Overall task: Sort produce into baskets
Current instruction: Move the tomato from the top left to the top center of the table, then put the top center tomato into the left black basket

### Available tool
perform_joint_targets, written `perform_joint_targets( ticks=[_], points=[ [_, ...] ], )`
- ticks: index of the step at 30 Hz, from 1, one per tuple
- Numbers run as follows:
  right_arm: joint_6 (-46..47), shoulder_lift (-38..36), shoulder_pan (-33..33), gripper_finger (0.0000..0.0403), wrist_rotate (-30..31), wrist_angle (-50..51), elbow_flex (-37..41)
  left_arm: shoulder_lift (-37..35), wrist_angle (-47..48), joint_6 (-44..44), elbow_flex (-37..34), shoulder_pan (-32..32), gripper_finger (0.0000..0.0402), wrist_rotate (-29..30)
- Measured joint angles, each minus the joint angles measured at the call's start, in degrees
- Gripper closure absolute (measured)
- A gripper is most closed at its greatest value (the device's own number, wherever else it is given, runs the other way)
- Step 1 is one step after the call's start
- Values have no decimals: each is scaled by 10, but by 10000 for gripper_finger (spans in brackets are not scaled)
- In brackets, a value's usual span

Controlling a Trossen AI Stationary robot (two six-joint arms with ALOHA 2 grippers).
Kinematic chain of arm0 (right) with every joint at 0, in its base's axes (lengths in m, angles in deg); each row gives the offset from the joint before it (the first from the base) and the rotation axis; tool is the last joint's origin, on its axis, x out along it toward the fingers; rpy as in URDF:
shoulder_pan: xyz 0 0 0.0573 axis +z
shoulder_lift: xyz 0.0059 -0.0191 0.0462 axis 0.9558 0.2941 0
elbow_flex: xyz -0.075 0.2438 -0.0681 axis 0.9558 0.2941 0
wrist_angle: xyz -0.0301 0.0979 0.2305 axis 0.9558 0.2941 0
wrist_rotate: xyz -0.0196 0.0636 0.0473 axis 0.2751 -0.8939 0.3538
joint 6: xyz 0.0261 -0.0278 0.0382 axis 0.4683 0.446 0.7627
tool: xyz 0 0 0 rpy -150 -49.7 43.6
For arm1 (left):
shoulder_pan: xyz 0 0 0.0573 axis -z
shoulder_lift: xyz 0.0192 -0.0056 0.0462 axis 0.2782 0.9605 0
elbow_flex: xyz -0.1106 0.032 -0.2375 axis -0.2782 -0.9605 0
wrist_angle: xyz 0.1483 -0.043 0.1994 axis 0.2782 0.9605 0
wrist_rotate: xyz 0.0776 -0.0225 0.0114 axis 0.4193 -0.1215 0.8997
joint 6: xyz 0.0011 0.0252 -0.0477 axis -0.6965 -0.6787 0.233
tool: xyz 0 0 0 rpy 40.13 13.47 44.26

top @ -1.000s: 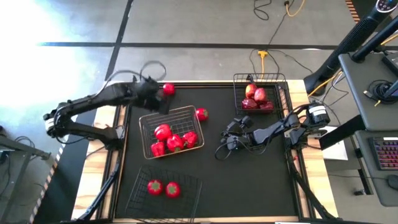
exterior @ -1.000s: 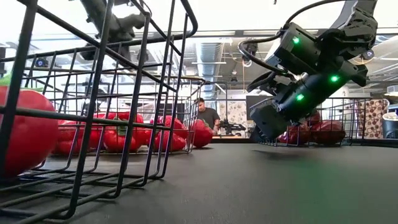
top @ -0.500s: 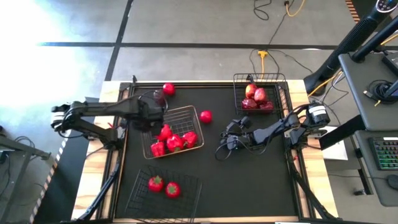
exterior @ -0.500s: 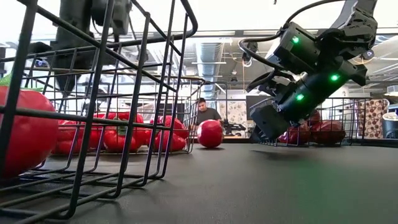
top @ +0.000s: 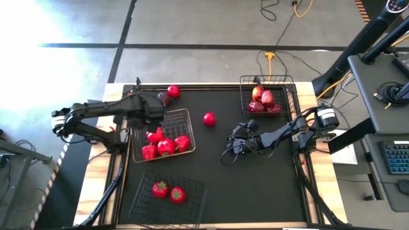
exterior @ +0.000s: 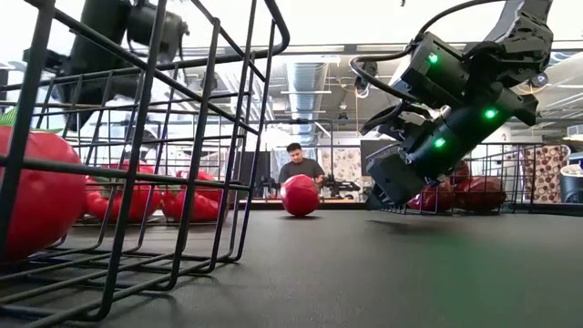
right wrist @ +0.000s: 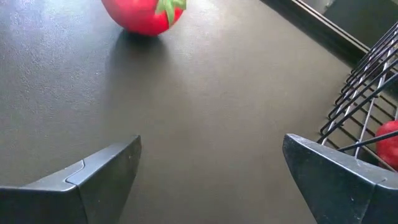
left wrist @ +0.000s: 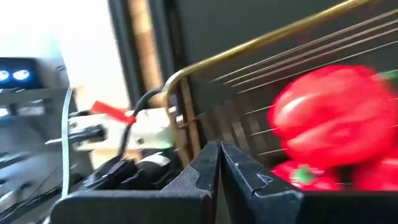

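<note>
1. The left gripper (top: 155,108) is closed, pinching the pepper basket's (top: 186,115) far-left rim, it seems; peppers (top: 165,145) are heaped inside.
2. The right gripper (top: 234,145) is held wide open and empty, low over the bare mat (top: 255,185) mid-table.
3. A loose tomato (top: 209,119) is seen between the pepper basket and the apple basket (top: 285,82); another red item (top: 173,91) lies at the far edge.
4. Two tomatoes sit in the near basket (top: 199,185).
5. The pepper basket is best moved slowly and level, so nothing is tipped out.
6. Open mat is left right of the near basket; little room is left along the table's left edge.
</note>
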Motion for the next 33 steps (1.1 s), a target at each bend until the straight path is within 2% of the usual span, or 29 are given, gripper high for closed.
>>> perform_joint_targets(
  ticks=[4, 8, 10, 12, 16, 19, 26, 33],
  points=[
    [-12, 0, 0, 19, 6, -1, 0, -1, -2, -6, 77, 12, 401, 33],
    [-42, 0, 0, 19, 37, -5, 0, 5, -36, -45, 187, 36, 401, 168],
    [-44, 0, 0, 19, 62, -5, 0, 9, -101, -87, 227, 58, 401, 249],
    [-44, 0, 1, 19, 88, -4, 0, 15, -192, -155, 249, 78, 401, 290],
    [-47, -8, 17, 19, 122, 15, 0, 42, -363, -278, 253, 100, 383, 288],
    [-63, -27, 35, 19, 120, 44, 0, 77, -429, -333, 243, 105, 352, 270],
    [-59, -107, 92, 19, 120, 97, 0, 199, -494, -421, 259, 99, 243, 228],
    [-62, -156, 129, 19, 125, 107, 10, 329, -477, -503, 382, 98, 121, 200]
  ],
)
